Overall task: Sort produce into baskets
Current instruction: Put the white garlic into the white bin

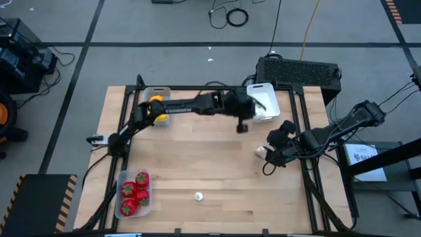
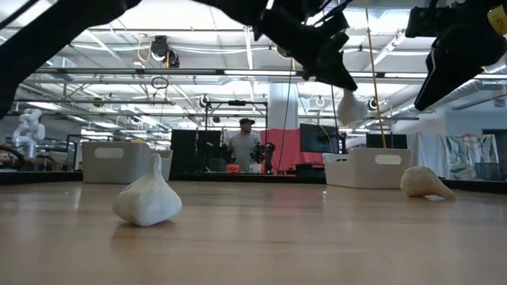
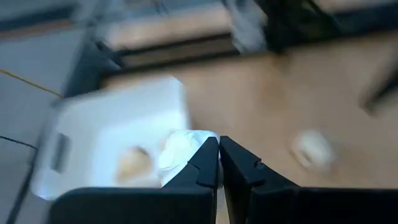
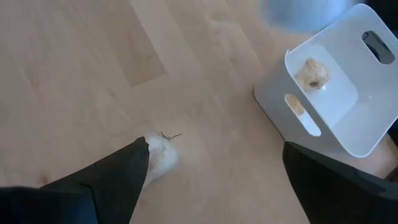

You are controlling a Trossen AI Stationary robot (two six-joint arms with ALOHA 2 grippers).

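Here, the left gripper [image 1: 253,105], at the end of the dark left arm stretched across the far side of the wooden table [image 1: 197,164], hangs over the white rectangular plastic basket [image 1: 266,102]. In the left wrist view its fingers [image 3: 205,165] are pressed together on a whitish garlic-like bulb [image 3: 180,152], which protrudes beyond the fingertips on one side, above the basket's open interior. A second, tan-tinged bulb [image 3: 132,163] lies on the basket floor.

The right gripper [image 1: 273,146] hovers well above the table near its right edge, on the near side of the white basket. Its jaws stand wide apart and hold nothing. A whitish bulb with a wispy root tuft [image 4: 160,154] lies on the wood well below the fingers, appearing in the right wrist view beside the tip of one finger [image 4: 124,171], well apart from the other finger, so it sits at one side of the gap rather than midway.

Another small whitish bulb [image 1: 198,195] lies alone on the table near its front edge. The clear shallow plastic tray [image 1: 133,193] at the front left corner holds glossy red rounded pieces [image 1: 136,187]. The grey rectangular basket [image 1: 155,105] at the far left holds a yellow-orange lemon-like piece [image 1: 156,100].
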